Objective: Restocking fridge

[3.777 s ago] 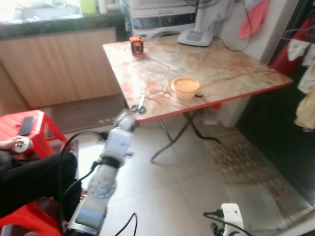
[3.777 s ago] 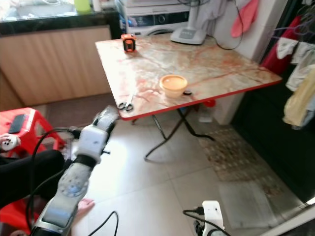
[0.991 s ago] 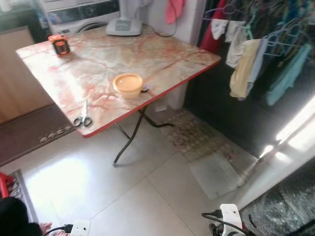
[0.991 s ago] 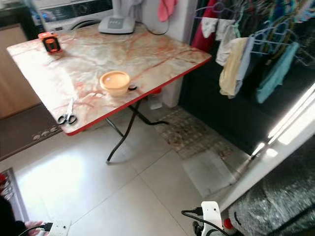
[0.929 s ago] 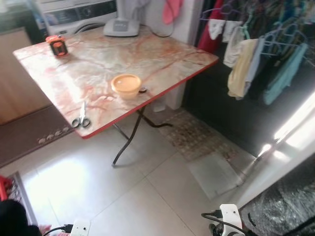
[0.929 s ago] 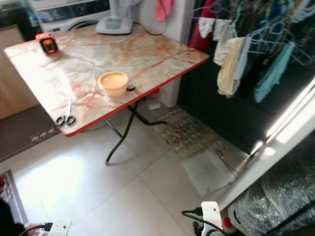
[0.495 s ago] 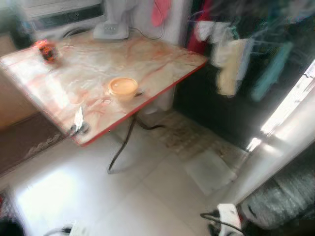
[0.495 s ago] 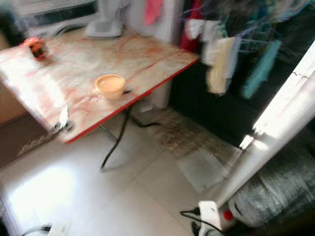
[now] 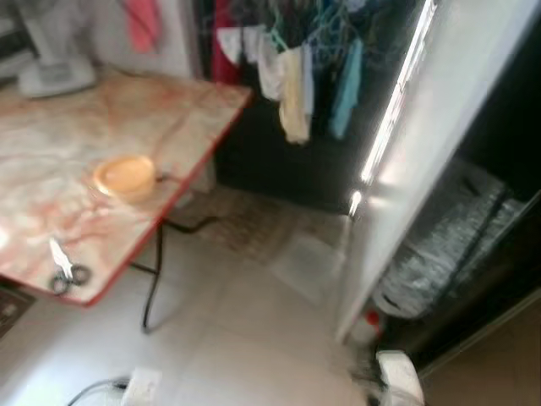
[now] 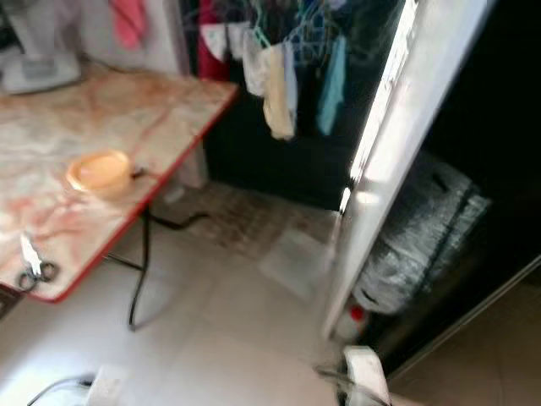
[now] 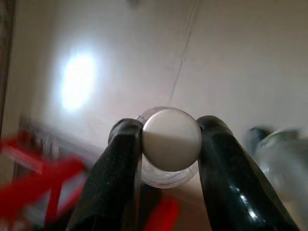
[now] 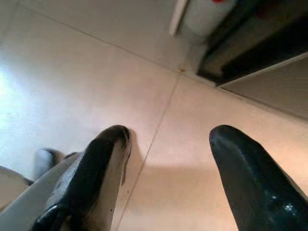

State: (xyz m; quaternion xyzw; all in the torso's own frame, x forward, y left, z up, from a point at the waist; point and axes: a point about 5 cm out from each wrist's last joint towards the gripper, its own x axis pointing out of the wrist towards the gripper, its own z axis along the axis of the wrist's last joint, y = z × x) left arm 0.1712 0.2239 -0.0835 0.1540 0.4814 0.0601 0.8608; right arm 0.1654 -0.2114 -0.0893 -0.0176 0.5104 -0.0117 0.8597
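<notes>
The left gripper (image 11: pixel 168 144) pinches a bottle (image 11: pixel 171 139) by its white cap above the floor (image 11: pixel 240 62) while the right gripper (image 12: pixel 166 159) hangs open at its side, so a jolt in walking might shake the bottle loose, with the table (image 9: pixel 84 169) at ten o'clock.

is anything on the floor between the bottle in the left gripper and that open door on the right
Nothing visible blocks it. The left gripper holds the bottle, and the tiled floor toward the white door looks bare; the folding table stands off to the left.
</notes>
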